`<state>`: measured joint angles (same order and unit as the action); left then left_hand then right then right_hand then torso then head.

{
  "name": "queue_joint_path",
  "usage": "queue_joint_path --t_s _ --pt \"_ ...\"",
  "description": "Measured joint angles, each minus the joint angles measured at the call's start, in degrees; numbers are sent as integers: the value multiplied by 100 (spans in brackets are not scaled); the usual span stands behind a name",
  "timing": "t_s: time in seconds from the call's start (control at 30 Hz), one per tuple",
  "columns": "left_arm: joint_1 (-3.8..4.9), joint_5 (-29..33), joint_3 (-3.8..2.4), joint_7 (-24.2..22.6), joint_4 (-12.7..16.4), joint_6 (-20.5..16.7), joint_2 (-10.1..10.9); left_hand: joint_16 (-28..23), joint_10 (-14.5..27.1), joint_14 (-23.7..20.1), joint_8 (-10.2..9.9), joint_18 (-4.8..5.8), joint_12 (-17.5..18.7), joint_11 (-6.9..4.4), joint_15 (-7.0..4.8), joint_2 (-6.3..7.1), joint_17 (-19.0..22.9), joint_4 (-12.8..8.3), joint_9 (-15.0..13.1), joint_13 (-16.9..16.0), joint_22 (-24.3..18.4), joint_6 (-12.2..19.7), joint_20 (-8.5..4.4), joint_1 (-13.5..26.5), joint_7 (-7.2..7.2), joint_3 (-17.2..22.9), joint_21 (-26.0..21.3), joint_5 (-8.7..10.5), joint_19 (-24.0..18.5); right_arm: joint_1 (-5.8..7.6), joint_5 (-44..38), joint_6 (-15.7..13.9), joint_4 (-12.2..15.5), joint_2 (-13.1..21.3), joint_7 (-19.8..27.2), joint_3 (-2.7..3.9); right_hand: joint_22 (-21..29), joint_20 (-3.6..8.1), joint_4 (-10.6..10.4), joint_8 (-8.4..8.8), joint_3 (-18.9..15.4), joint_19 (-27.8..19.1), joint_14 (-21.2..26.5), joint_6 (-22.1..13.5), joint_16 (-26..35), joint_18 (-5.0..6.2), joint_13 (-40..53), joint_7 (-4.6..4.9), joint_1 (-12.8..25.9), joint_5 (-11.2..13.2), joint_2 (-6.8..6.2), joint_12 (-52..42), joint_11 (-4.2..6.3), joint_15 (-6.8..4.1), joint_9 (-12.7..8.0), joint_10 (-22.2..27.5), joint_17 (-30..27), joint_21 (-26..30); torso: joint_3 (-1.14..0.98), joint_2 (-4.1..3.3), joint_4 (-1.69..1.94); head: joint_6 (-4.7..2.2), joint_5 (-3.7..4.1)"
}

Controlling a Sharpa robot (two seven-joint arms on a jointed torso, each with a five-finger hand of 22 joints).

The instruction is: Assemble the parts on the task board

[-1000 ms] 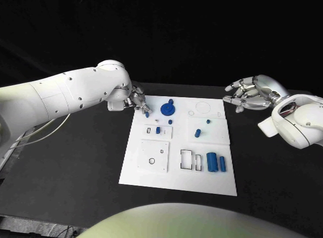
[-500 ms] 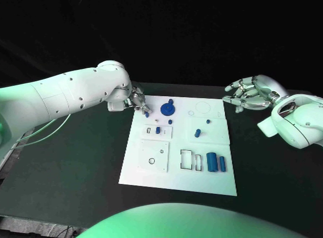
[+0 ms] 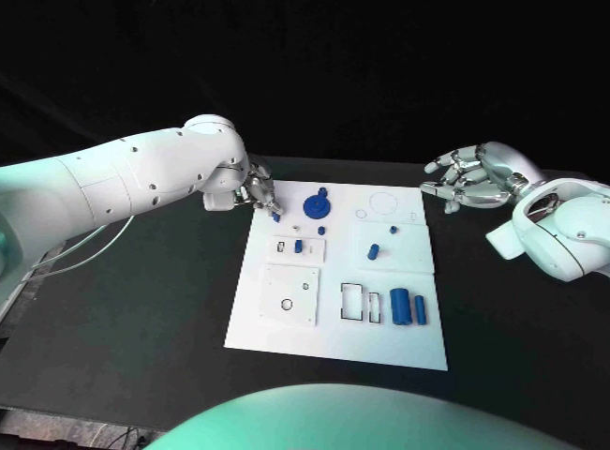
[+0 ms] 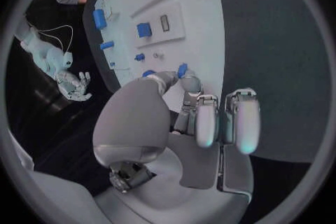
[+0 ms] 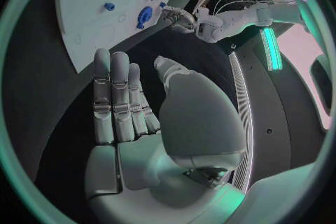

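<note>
Nearest us on the board (image 3: pixel 334 333) lie two cylinders (image 3: pixel 408 306) side by side, beside a plate with narrow slots (image 3: pixel 360 302), which we judge are waiting to be seated. To their left sits a square plate (image 3: pixel 290 294) with a small oval hole. Farther up, a short peg (image 3: pixel 299 247) stands in a small plate and another peg (image 3: pixel 374 250) rests on the board's right half, each loose and near its likely seat. At the far end a round knob (image 3: pixel 319 202) sits by an outlined circle (image 3: pixel 384 202).

Our left hand (image 3: pixel 258 190) hovers at the board's far left corner, pinching a small blue part (image 4: pixel 182 70) between its fingertips, held low as if for placing; where it belongs we cannot tell. Our right hand (image 3: pixel 469 178) hangs off the board's far right corner, fingers spread and holding nothing, seemingly kept clear of the work.

We can read no brand, label or writing anywhere on the board or parts.
</note>
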<state>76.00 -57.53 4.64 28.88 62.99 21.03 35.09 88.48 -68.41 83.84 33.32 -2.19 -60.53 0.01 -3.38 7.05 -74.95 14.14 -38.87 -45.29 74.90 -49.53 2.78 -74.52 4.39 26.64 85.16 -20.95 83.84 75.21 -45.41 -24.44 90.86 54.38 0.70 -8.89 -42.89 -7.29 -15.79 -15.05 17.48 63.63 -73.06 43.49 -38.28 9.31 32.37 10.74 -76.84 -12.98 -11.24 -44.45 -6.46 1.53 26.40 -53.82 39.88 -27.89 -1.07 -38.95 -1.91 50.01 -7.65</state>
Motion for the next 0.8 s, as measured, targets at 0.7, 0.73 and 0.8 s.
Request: queue_joint_path --t_s 0.7,0.73,0.8 --pt "-10 474 -27 -6 462 -321 393 0 -332 12 358 0 -216 -46 -9 371 1 122 -98 -265 0 -3 0 43 -18 886 0 -53 0 -2 1 3 0 13 0 0 10 0 -17 0 -17 0 0 -6 22 0 -14 6 0 0 0 0 0 0 4 0 6 0 -8 6 5 0 -23" --pt "-10 519 -31 -6 562 -372 462 0 -362 11 370 0 -221 -52 -9 400 1 139 -98 -294 0 -9 -12 72 -23 904 0 -54 12 -2 1 3 0 17 0 0 10 0 -17 0 -17 0 0 -6 22 0 -14 6 0 0 0 0 0 0 4 0 6 0 -8 6 5 0 -23" --pt "-10 613 -35 -9 795 -498 621 0 -380 22 383 0 -248 -52 -20 443 1 169 -166 -331 0 -18 -21 115 -31 935 0 -57 21 -2 1 3 1 24 0 0 10 0 -17 0 -17 0 0 -7 22 0 -14 7 0 0 0 0 0 0 4 0 6 0 -9 6 8 0 -23"
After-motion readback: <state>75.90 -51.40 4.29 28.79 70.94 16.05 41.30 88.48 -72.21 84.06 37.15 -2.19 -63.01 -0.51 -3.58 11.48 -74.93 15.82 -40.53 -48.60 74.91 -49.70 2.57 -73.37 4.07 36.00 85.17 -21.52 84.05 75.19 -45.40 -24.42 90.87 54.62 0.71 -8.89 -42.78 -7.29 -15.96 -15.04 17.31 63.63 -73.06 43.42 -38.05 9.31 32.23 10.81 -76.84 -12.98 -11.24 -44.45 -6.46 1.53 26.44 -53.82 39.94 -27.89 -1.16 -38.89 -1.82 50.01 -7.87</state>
